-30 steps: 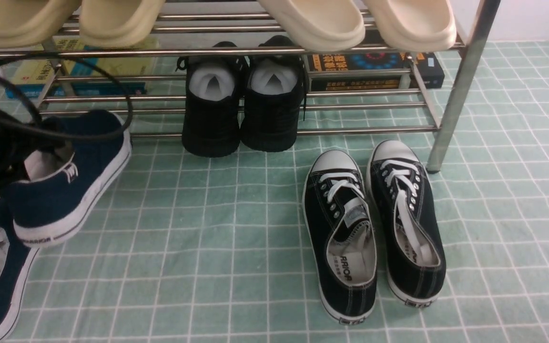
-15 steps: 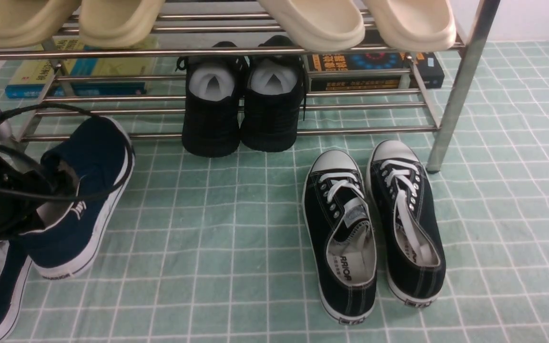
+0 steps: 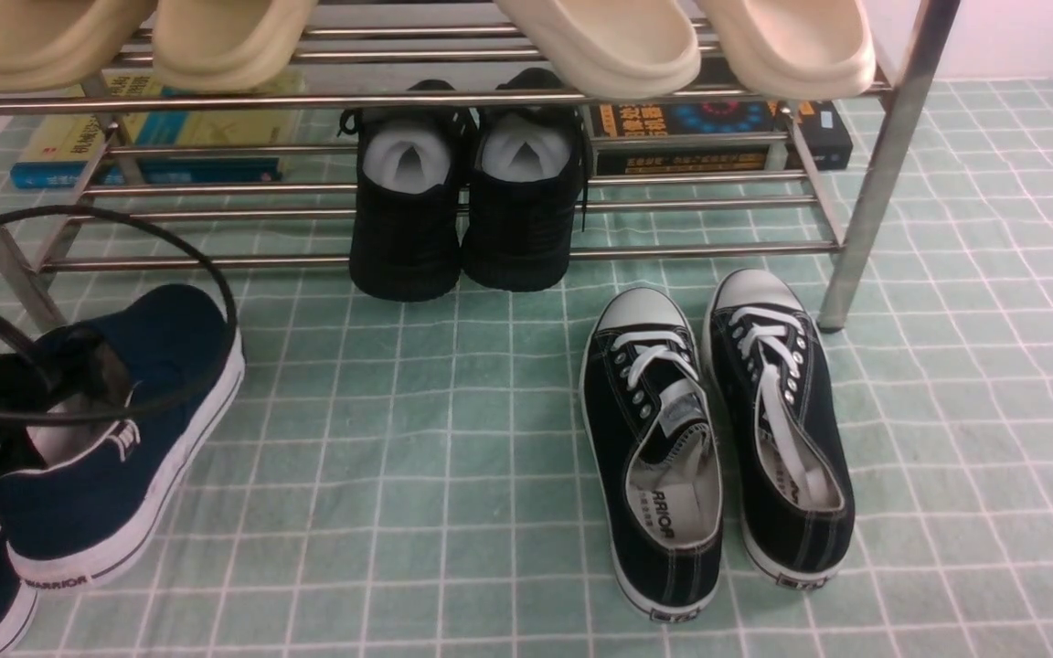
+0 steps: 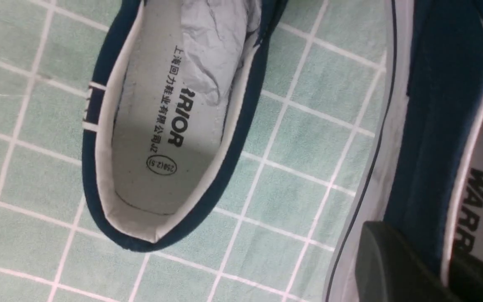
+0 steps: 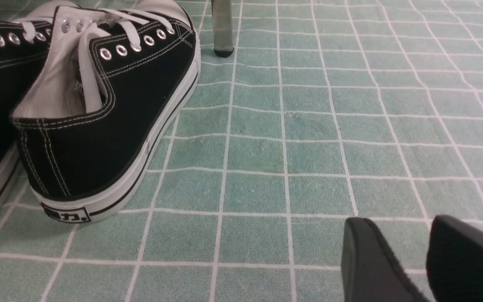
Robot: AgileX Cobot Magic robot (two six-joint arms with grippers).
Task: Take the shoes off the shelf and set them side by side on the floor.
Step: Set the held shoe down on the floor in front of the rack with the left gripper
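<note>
Navy canvas is sitting pinched between the fingers of our left gripper (image 4: pixel 438 272): one dark pad (image 4: pixel 392 260) is pressing the outside of the side wall near the heel and the other is reaching inside the collar, so we are clamping the navy slip-on (image 3: pixel 124 420) by its wall. That shoe is lying off the shelf (image 3: pixel 892 155), low over the pale green floor (image 3: pixel 453 475) at our far left, and we are not able to tell whether its white sole is fully resting or hovering just above. The second navy slip-on (image 4: pixel 162 126) is lying flat on the floor just beside it. Our right gripper (image 5: pixel 398 228) is idling with its fingers apart and nothing between them.

We are judging the release to be the risky part. If we are letting go while the sole is tilted or off the floor, the shoe is likely rolling onto its side or dropping against its partner. In the front view its heel is overlapping the other's edge, so pushing lower there risks one sole climbing onto the other. The inner finger is possibly dragging the soft collar as it opens, twisting the pair out of parallel. A black cable (image 3: pixel 232 320) is arcing across the toe, and it is liable to snag while we are pulling away
</note>
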